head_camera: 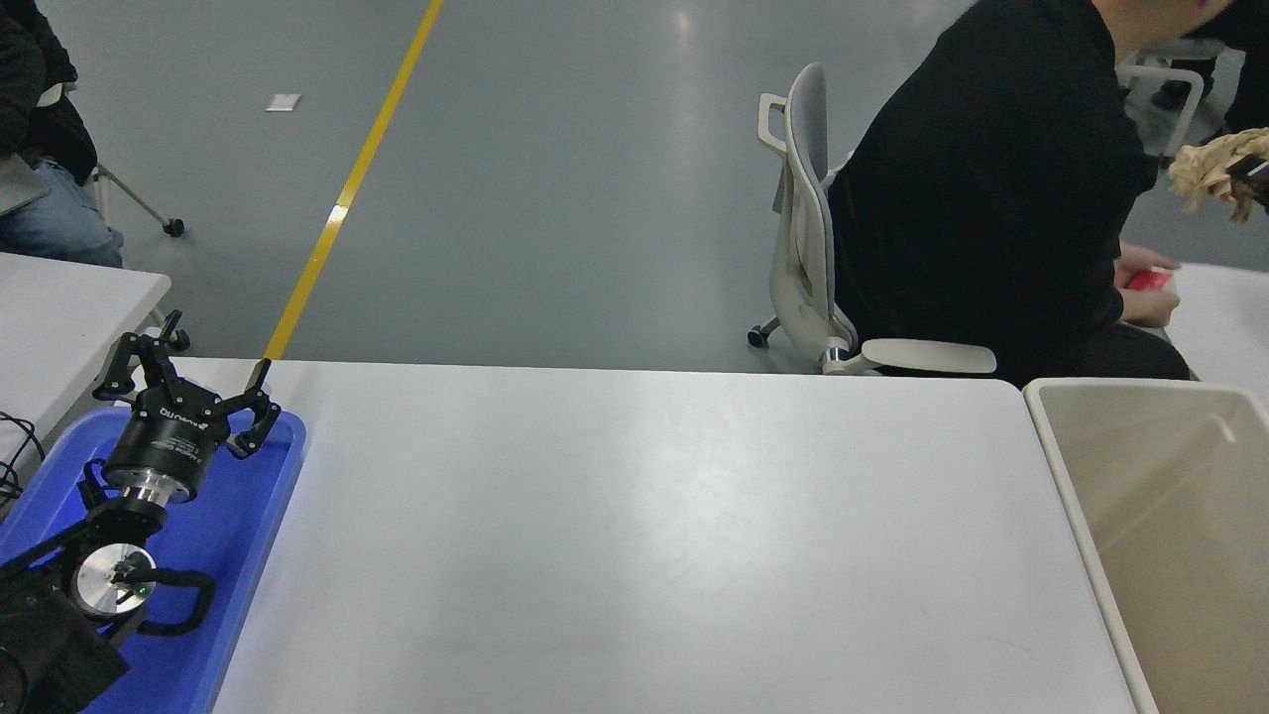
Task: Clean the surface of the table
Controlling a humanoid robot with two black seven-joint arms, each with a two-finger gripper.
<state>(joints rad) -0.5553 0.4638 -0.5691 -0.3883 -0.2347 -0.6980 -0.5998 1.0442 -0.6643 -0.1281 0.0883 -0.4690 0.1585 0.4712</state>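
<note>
The table surface (pixel 644 516) is a wide white top that fills the middle of the head view, and nothing lies on it. At the far right edge, high above the floor beyond the table, a wad of crumpled brown paper (pixel 1211 174) hangs in my right gripper (pixel 1247 173). Only the gripper's black tip shows, and it is shut on the wad. My left gripper (pixel 188 385) stays parked at the lower left over a blue tray (pixel 253 516), fingers spread open and holding nothing.
A beige plastic bin (pixel 1043 405) stands against the table's right end. A person in black (pixel 991 198) sits on a grey chair (pixel 805 198) past the far edge. Smaller white tabletops sit at the left (pixel 69 307) and right (pixel 1224 307).
</note>
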